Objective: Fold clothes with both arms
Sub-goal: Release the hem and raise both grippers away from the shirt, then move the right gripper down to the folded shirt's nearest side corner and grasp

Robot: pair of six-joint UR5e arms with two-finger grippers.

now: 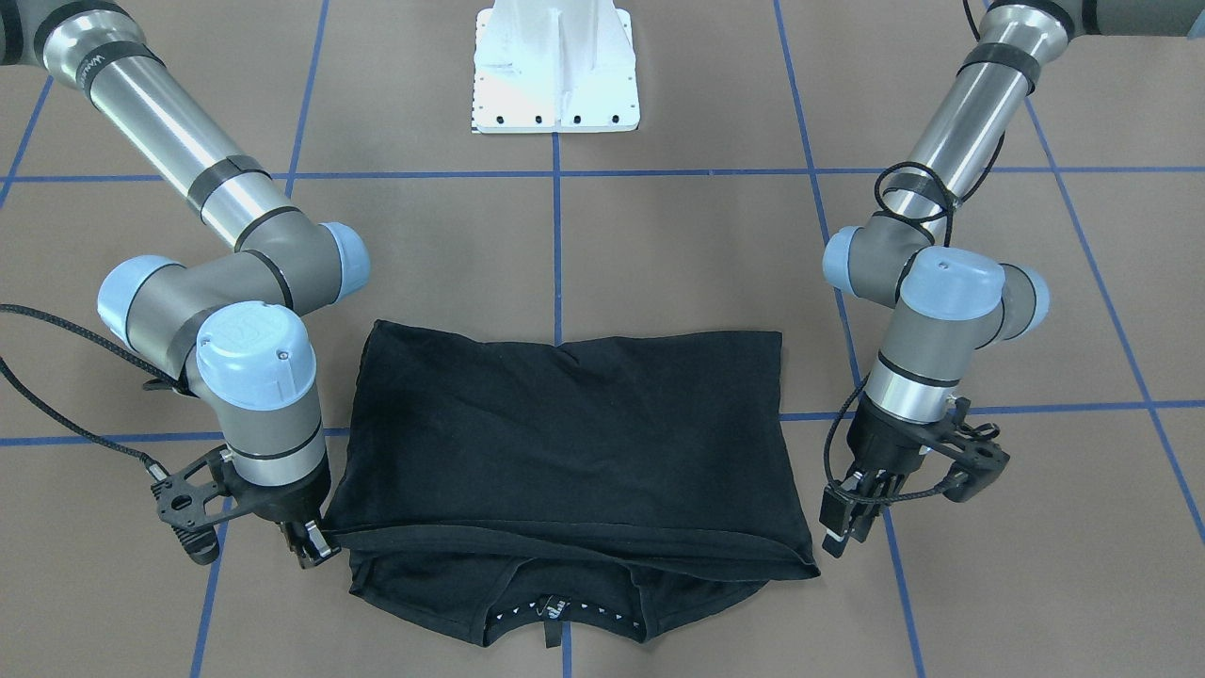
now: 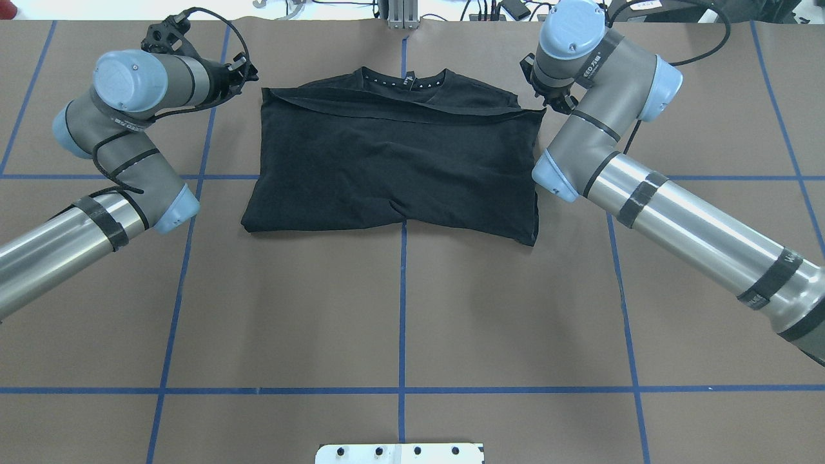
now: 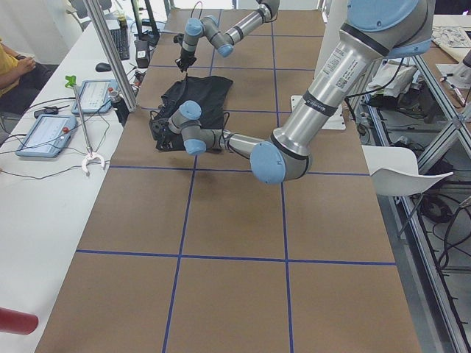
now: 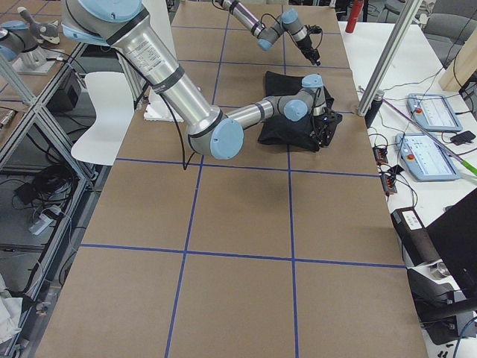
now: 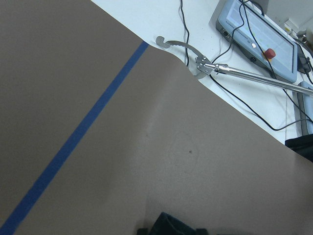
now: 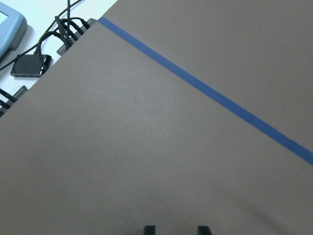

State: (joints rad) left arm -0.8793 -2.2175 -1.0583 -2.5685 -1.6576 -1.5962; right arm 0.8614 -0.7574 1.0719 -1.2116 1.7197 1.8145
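Observation:
The black T-shirt [image 1: 565,443] lies folded on the brown table, its lower part laid up over the chest. The collar with white-dotted neck tape [image 1: 555,610] shows beyond the fold's hem [image 2: 393,108]. My right gripper [image 1: 313,546] stands low at one end of that hem, right beside the cloth. In the right wrist view its fingertips [image 6: 149,228] are apart over bare table, so it is open. My left gripper [image 1: 844,527] hangs just off the other corner of the fold, clear of the cloth. A dark blob [image 5: 171,226] fills the bottom of the left wrist view; this gripper is partly open.
The white base plate [image 1: 555,75] sits at the robot's side of the table. Blue tape lines [image 2: 403,309] grid the brown surface. Past the far edge lie a metal grabber tool [image 5: 215,68], a grey pendant [image 5: 259,39] and cables. A person [image 3: 11,70] sits there.

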